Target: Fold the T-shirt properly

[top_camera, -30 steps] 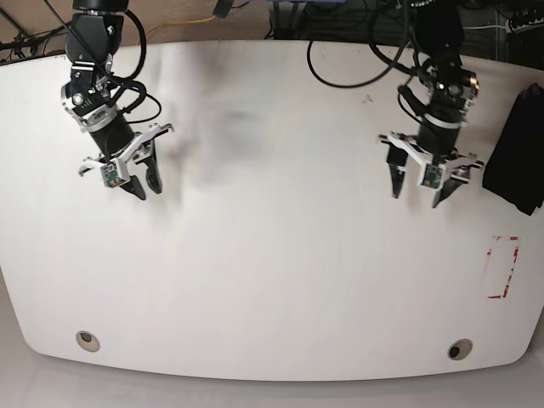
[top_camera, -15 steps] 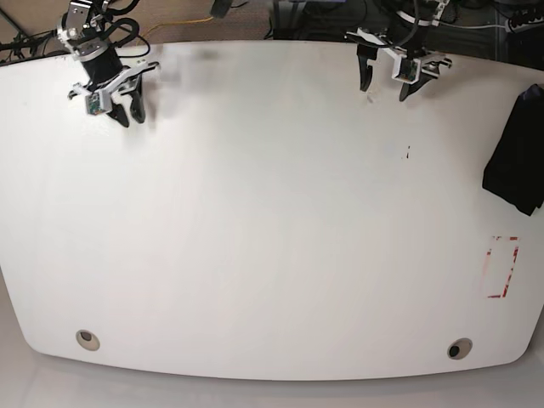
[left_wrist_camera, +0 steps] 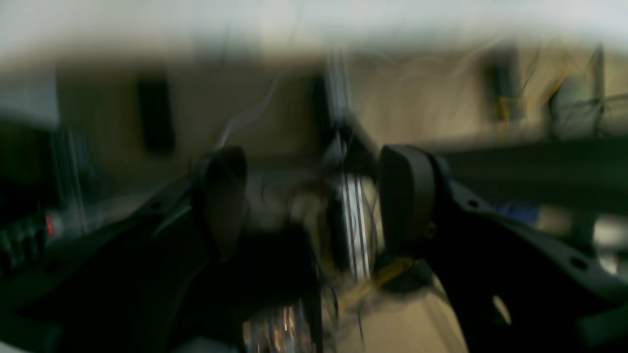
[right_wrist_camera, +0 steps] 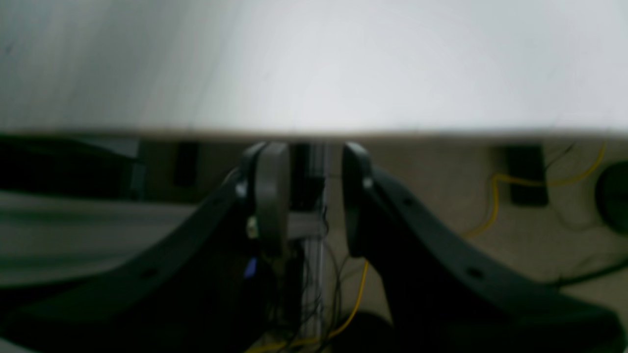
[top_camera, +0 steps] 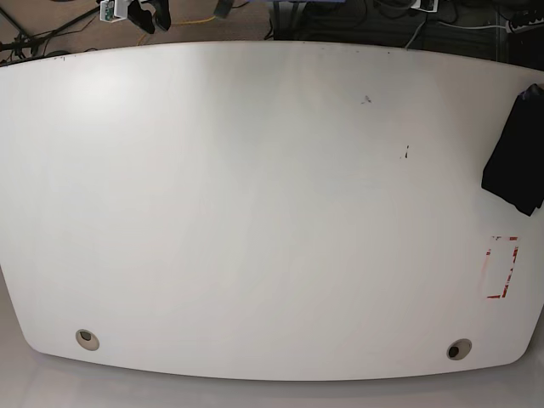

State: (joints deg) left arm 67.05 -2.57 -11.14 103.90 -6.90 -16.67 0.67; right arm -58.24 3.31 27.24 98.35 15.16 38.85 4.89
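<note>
The T-shirt is a dark, folded black cloth at the table's right edge in the base view, partly cut off by the frame, its print not showing

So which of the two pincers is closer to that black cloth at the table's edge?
The left pincer: it sits past the table's far edge, on the black T-shirt's side. The right pincer is at the far opposite corner, much further away.
</note>
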